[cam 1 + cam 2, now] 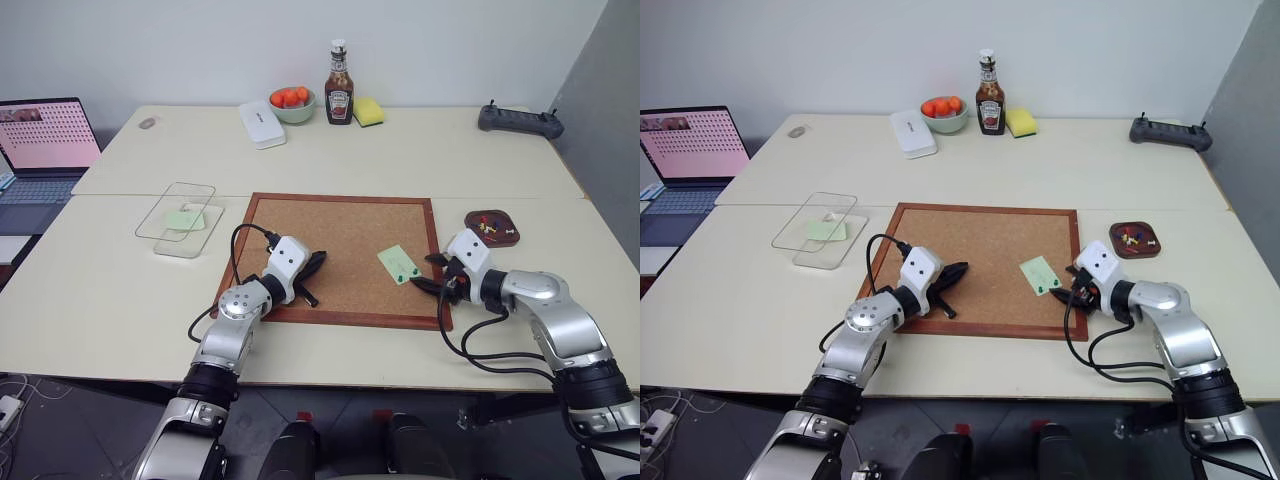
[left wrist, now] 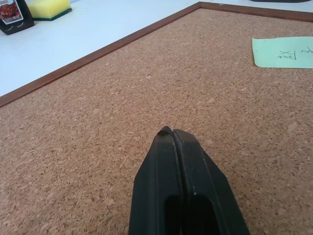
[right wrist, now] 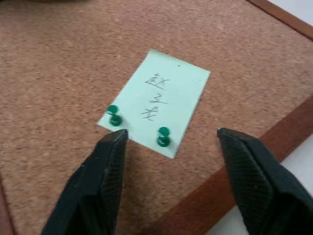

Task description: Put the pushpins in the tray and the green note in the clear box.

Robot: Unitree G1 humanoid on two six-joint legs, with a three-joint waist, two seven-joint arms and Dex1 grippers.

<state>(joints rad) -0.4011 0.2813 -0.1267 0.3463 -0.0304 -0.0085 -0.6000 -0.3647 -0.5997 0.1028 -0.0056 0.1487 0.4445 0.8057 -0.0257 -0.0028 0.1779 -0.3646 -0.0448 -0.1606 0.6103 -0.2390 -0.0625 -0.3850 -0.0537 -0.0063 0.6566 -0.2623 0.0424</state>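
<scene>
Here, the green note [image 3: 159,100] lies flat on the cork board [image 1: 340,250], near the board's right edge, with handwriting across it. Two green pushpins [image 3: 163,136] stand in its nearer edge, pinning it to the cork. The right end effector [image 3: 171,142] sits low over the board's right border, fingers apart; one fingertip [image 3: 117,139] is just beside the left-hand pin at the note's corner, the other over the wooden frame. Neither finger grips a pin.

The tray [image 1: 491,228] rests on the worktop [image 1: 420,150] just off the board's right side, dark reddish-brown, with several small pins already in it; their colours look mixed, red and pale among them.

The clear box [image 1: 187,232] lies well apart on the left of the board, its lid [image 1: 172,208] overlapping it at an angle. A pale green slip [image 1: 186,219] shows inside or under the plastic; cannot tell which.

The left end effector [image 2: 172,142] hovers low over the board's left part, fingers pressed together, holding nothing, pointing toward the note.

Far edge of worktop: white oblong case [image 1: 261,124], pale green bowl [image 1: 293,105] of orange-red fruit, ketchup bottle [image 1: 339,85], yellow sponge [image 1: 368,111]. A dark handheld controller [image 1: 519,120] at far right. An open laptop [image 1: 42,150] at the far left.
</scene>
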